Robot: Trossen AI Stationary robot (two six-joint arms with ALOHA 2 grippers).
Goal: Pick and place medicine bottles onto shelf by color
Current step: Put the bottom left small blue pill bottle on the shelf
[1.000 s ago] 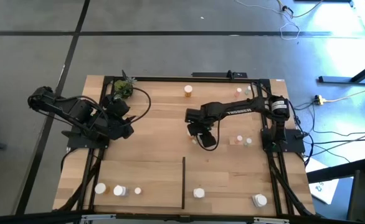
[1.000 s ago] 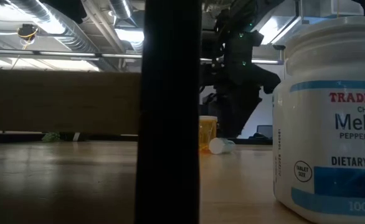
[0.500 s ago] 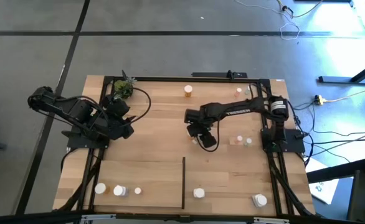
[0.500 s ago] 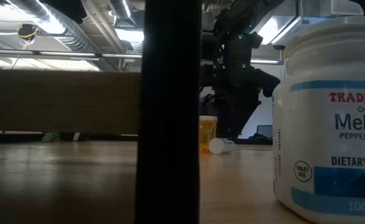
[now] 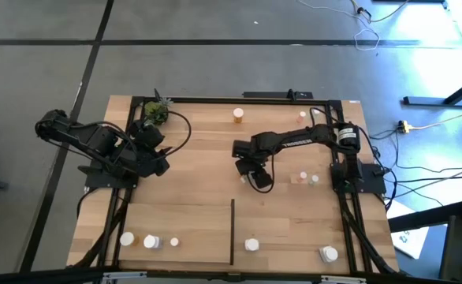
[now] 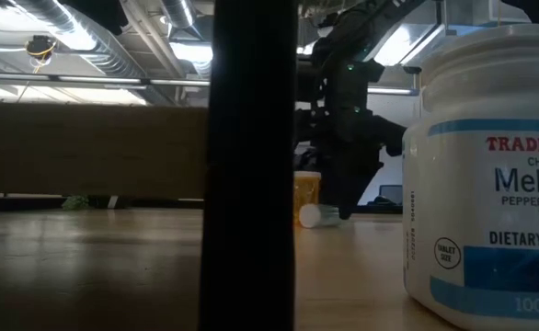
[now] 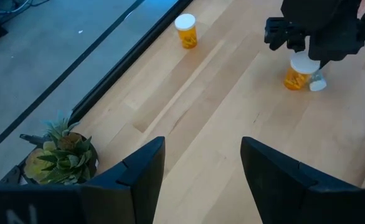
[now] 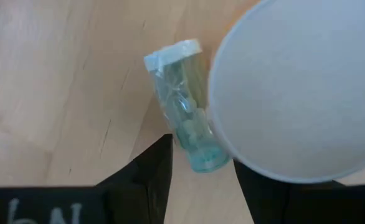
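Lowered since a second ago, the right hand [image 5: 254, 173] straddles a small clear vial, fingers apart, not yet pinching; an upright orange bottle stands beside it. Left hand [image 7: 201, 177] waits spread near the plant [image 5: 157, 113].

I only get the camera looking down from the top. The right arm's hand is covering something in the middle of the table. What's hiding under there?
Observer: The left wrist view shows an orange bottle with a white cap. It is standing upright, beside the fingers of the right gripper.
Operator: Is it all by itself?
Observer: No. The right wrist view shows a small clear vial lying on its side right beside it.
Operator: And the other hand, does it have anything?
Observer: No. In the left wrist view the left gripper has its fingers apart with nothing between them. It is waiting near the potted plant.
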